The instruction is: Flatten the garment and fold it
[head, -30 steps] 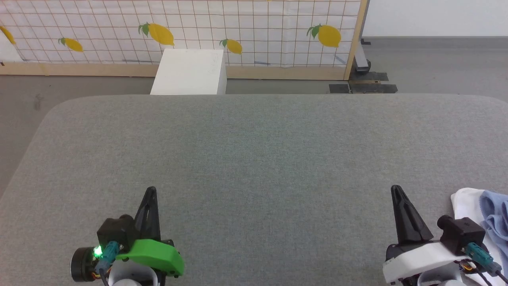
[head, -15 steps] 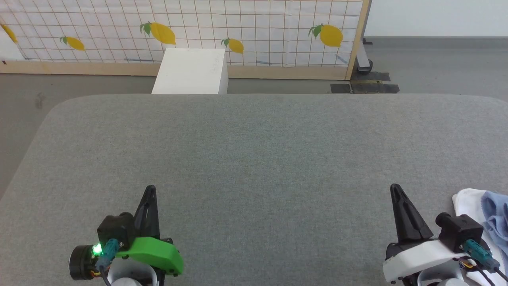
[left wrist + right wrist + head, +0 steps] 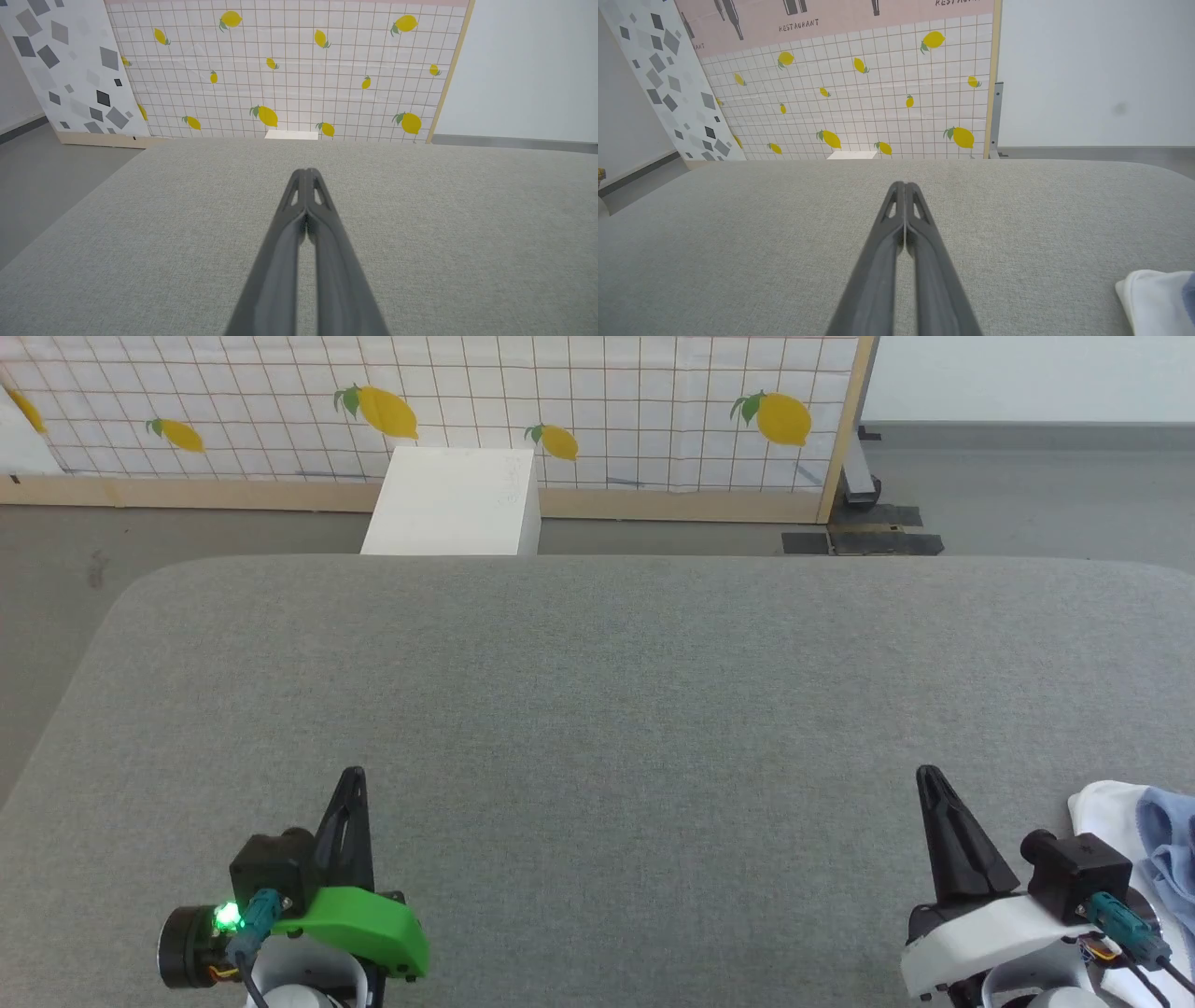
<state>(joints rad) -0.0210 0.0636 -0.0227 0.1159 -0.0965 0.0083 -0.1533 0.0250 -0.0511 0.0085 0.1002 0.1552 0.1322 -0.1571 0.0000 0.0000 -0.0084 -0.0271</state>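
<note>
I am looking over the big gray padded table (image 3: pixel 597 691), wide and flat for spreading clothes. The bunched light blue and white garment (image 3: pixel 1162 826) is sitting at the near right corner, just beside my right gripper (image 3: pixel 924 775). I am holding my right gripper and my left gripper (image 3: pixel 353 775) pinched tight, gripping nothing, and I think they are ready to reach over.

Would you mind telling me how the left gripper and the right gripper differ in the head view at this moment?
The left gripper wears a green cover; the right gripper wears a white cover. The right gripper sits near the garment at the right of the table; the left gripper is far from it, on the other side. Both are shut, hold nothing, and point away across the table.
</note>
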